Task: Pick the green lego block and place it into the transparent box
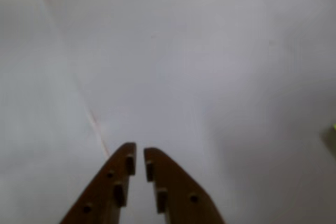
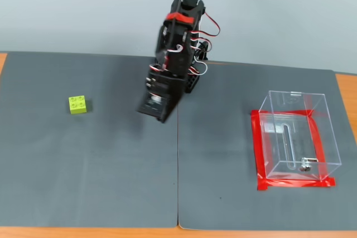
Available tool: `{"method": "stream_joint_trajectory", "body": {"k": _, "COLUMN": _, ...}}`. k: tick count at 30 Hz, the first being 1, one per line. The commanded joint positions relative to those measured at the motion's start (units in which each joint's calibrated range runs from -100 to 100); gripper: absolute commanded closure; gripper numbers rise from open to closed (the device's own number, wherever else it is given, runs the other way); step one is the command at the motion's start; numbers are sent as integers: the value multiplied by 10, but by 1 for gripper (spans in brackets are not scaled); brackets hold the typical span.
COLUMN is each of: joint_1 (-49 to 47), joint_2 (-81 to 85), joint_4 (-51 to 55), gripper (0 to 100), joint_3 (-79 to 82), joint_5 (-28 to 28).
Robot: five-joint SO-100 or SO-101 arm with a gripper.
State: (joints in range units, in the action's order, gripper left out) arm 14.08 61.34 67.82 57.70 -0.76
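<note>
The green lego block (image 2: 77, 105) sits on the dark mat at the left in the fixed view, well to the left of the arm. A thin green sliver at the right edge of the wrist view (image 1: 333, 128) may be the block. The transparent box (image 2: 290, 107) stands at the right on red tape (image 2: 256, 149), with a small metal piece (image 2: 305, 165) inside. My gripper (image 2: 153, 108) hangs above the mat's middle, blurred, between block and box. In the wrist view its brown fingers (image 1: 139, 153) are nearly together with nothing between them.
Two dark grey mats meet at a seam (image 2: 178, 165) that runs toward the front edge. The orange table (image 2: 347, 98) shows around the mats. The arm's base (image 2: 189, 82) stands at the back centre.
</note>
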Motion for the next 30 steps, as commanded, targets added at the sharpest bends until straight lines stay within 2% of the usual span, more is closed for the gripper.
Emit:
{"method": "stream_joint_trajectory", "body": {"k": 1, "joint_1": 104, "joint_2": -84, "joint_4": -3, "gripper": 98, "joint_3": -94, "joint_5": -2}}
{"method": "stream_joint_trajectory", "body": {"k": 10, "joint_1": 315, "joint_2": -226, "joint_4": -1, "gripper": 98, "joint_3": -200, "joint_5": -2}}
{"method": "stream_joint_trajectory", "body": {"k": 16, "joint_1": 394, "joint_2": -300, "joint_4": -1, "gripper": 98, "joint_3": -271, "joint_5": -2}}
{"method": "stream_joint_trajectory", "body": {"k": 22, "joint_1": 433, "joint_2": -404, "joint_4": -1, "gripper": 98, "joint_3": -344, "joint_5": 2}}
{"method": "stream_joint_trajectory", "body": {"k": 30, "joint_1": 428, "joint_2": -476, "joint_4": -8, "gripper": 98, "joint_3": -392, "joint_5": -1}}
